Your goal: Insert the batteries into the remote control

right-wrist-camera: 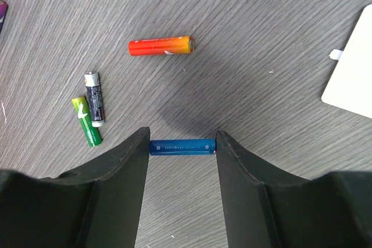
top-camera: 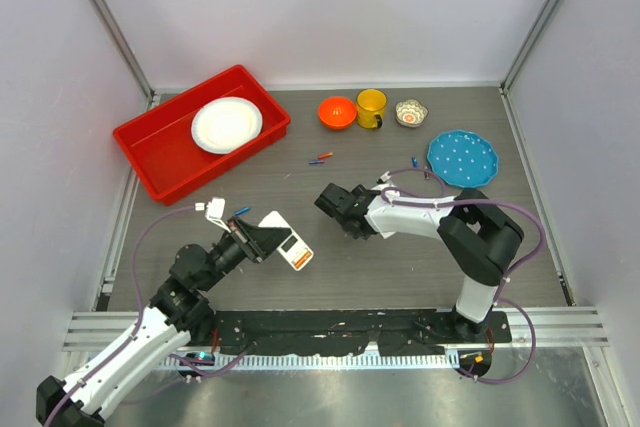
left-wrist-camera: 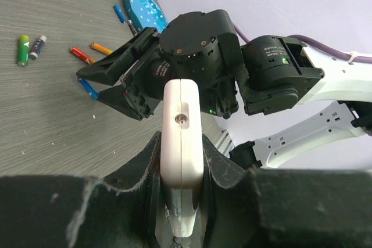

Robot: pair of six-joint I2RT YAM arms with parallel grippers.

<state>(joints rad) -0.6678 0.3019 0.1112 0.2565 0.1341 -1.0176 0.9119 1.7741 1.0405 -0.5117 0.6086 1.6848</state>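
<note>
At the right tool (right-wrist-camera: 182, 139), jaws parted, pointing down over a blue battery (right-wrist-camera: 182, 146) lying flat on the table (right-wrist-camera: 279, 21), set lengthwise across the gap; looks unheld, contact at either end impossible to judge. Opposite, at the left tool (left-wrist-camera: 181, 169), clamped on the remote control (left-wrist-camera: 182, 120), pinching its flat faces, one narrow end poking out toward the other arm. Reads as the pick-up step, with the battery bay turned up to the overhead camera, its orange part showing there. Next calls for a wrist turn to put the pads on the round sides rather than the ends, then a squeeze, a lift and a short carry to the remote. Just beyond: an orange-red battery (right-wrist-camera: 161, 46), a green battery (right-wrist-camera: 86, 121) side by side with a black-and-white battery (right-wrist-camera: 95, 99), and a white flat piece (right-wrist-camera: 351, 68) near the right finger, so little slack for sweeping sideways. Farther out, open table between the arms; red tray (top-camera: 150, 162) with white plate (top-camera: 227, 124) far left; orange bowl (top-camera: 337, 112), yellow cup (top-camera: 371, 105) and blue plate (top-camera: 462, 157) along the back right, all well apart; wall panels (top-camera: 300, 7) on three sides.
</note>
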